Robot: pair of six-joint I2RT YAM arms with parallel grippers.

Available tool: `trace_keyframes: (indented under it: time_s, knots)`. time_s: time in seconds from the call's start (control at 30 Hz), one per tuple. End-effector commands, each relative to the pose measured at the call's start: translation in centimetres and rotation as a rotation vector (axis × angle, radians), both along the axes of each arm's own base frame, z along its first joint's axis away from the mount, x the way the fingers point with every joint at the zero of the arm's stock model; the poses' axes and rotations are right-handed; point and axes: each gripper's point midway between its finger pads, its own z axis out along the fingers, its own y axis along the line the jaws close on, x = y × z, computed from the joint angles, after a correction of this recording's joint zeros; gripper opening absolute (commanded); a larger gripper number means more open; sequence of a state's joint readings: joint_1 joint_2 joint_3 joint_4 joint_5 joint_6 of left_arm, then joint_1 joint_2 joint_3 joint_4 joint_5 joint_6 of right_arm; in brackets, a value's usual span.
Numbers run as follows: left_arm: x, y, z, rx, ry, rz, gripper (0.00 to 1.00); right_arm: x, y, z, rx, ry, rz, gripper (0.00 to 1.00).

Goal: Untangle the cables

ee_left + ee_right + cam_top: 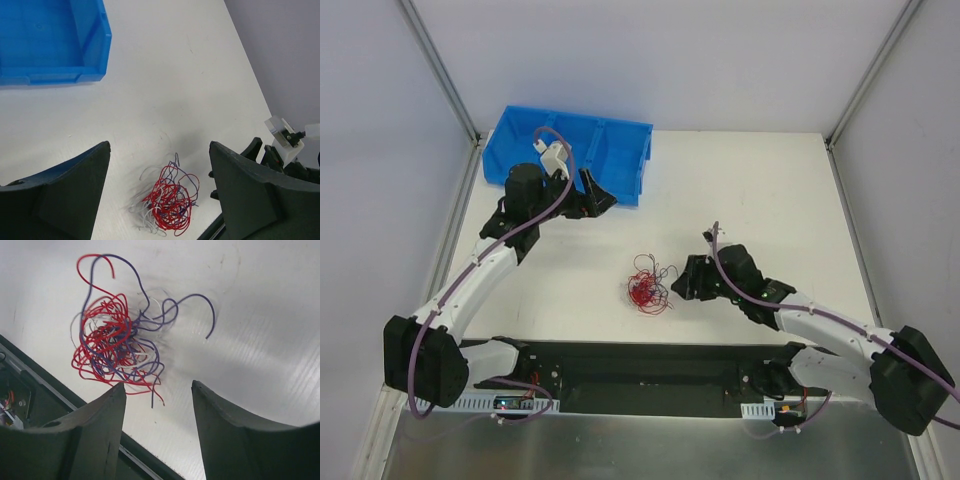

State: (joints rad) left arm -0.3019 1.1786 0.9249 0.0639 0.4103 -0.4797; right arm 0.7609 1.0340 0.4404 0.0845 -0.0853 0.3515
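Note:
The cables (646,285) are a small tangle of thin red, white and purple wires lying on the white table near its front middle. In the left wrist view the cables (170,202) lie far below between my fingers. In the right wrist view the cables (117,342) lie just ahead of my left fingertip. My left gripper (592,196) is open and empty, up beside the blue bin. My right gripper (683,278) is open and empty, just right of the tangle and apart from it.
A blue bin (570,152) with dividers stands at the back left; its corner shows in the left wrist view (55,40). A black base rail (640,365) runs along the table's near edge. Metal frame posts stand at both sides.

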Motion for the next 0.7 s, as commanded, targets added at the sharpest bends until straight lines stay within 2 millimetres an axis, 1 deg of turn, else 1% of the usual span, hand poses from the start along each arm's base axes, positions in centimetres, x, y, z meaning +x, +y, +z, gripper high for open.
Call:
trace_keyframes:
  time_s: [0.0,0.03,0.1,0.13,0.17,0.2,0.3,0.37,0.47,0.5,0.53,0.57,0.63,0.67]
  knots:
    - [-0.8,-2.4,0.9,-0.03,0.0,-0.159,0.73,2.2,2.8,3.8,0.058,-0.106,0.078,0.59]
    - [-1.0,-3.0,0.6,-0.042,0.023,-0.19,0.68,2.2,3.9,4.6,0.104,-0.107,0.107,0.59]
    - [-1.6,-4.2,-0.1,-0.043,0.059,-0.241,0.63,2.1,5.5,5.4,0.178,-0.106,0.144,0.6]
    - [-1.9,-4.5,-0.4,-0.034,0.078,-0.253,0.62,2.0,5.9,5.5,0.19,-0.108,0.153,0.61]
    - [-2.0,-5.0,-0.1,-0.021,0.069,-0.268,0.62,2.0,6.1,5.4,0.185,-0.114,0.157,0.61]
    - [-2.5,-5.1,-0.4,0.0,0.092,-0.275,0.61,2.1,6.0,5.3,0.17,-0.122,0.152,0.62]
    - [-4.0,-5.2,-1.2,-0.013,0.165,-0.309,0.61,2.2,5.8,5.1,0.107,-0.142,0.126,0.63]
    - [-5.1,-5.1,-2.6,-0.018,0.213,-0.329,0.63,2.4,6.0,5.2,0.091,-0.149,0.099,0.64]
    - [-6.7,-5.6,-4.6,-0.014,0.264,-0.398,0.65,2.7,5.9,4.6,0.042,-0.124,0.052,0.64]
    - [-7.0,-5.9,-5.4,-0.003,0.274,-0.418,0.65,2.7,6.0,4.5,0.033,-0.114,0.052,0.64]
    - [-7.2,-6.1,-6.2,0.008,0.296,-0.427,0.65,3.1,5.8,4.4,0.009,-0.121,0.027,0.64]
    - [-7.5,-6.3,-6.6,0.008,0.324,-0.446,0.65,3.1,5.8,4.2,-0.006,-0.119,0.022,0.64]
    - [-7.4,-6.6,-8.0,0.058,0.352,-0.474,0.63,3.2,5.6,3.7,-0.031,-0.102,-0.01,0.63]
    - [-7.2,-6.3,-8.9,0.107,0.376,-0.473,0.62,3.2,5.6,3.5,-0.037,-0.088,-0.021,0.63]
